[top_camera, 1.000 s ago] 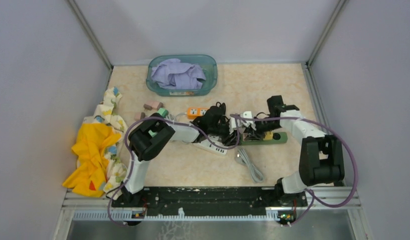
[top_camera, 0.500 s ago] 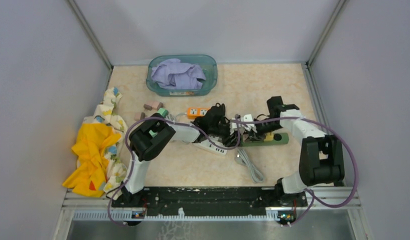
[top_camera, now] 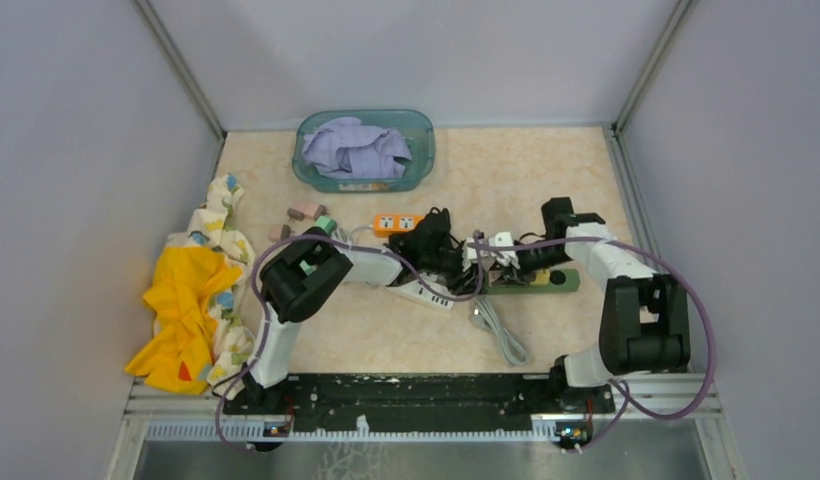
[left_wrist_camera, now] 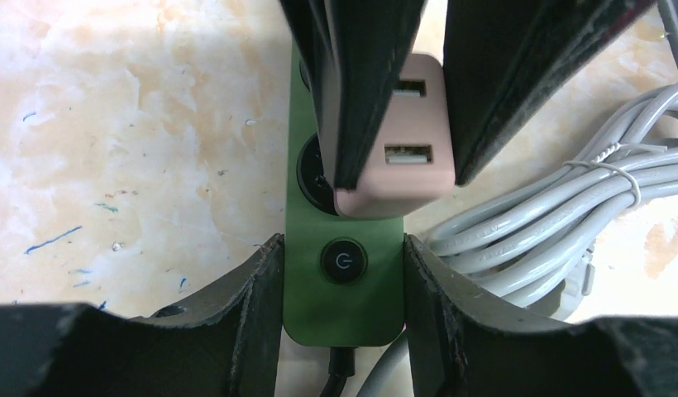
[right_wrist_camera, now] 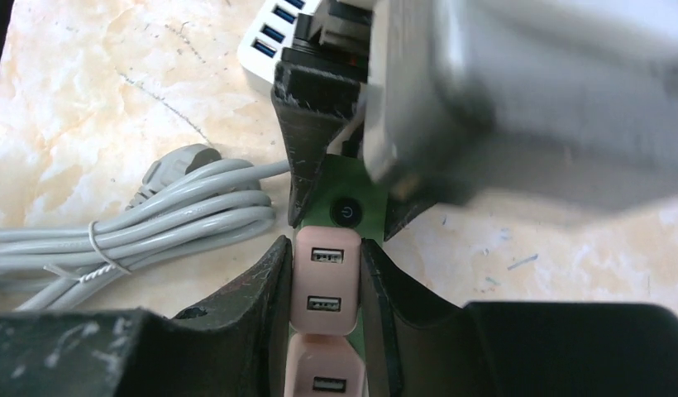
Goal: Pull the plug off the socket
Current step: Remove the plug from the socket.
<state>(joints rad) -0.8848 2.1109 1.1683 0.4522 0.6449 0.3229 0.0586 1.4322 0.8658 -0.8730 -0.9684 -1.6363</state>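
Two white-and-black jointed arms (top_camera: 626, 268), purple cables (top_camera: 710, 350) looped alongside, scuffed matte-black wedge-shaped tool fingers (left_wrist_camera: 236, 331).

At centre, plug (left_wrist_camera: 393, 157) on socket strip (left_wrist_camera: 344, 310), coiled cable (top_camera: 496, 325) before it, basket (top_camera: 427, 140) behind, cloth (top_camera: 191, 300) left.

On my screen the beige marbled table (top_camera: 546, 170) carries a teal basket (top_camera: 423, 150) at its far edge and a heap of yellow and patterned cloth (top_camera: 186, 300) along its left side. Near the middle I see small coloured blocks (top_camera: 306, 211), an orange power strip (top_camera: 398, 222), a white power strip (top_camera: 423, 293) and the green socket strip (top_camera: 558, 281). A bundled grey cable (top_camera: 498, 325) lies just nearer to me.
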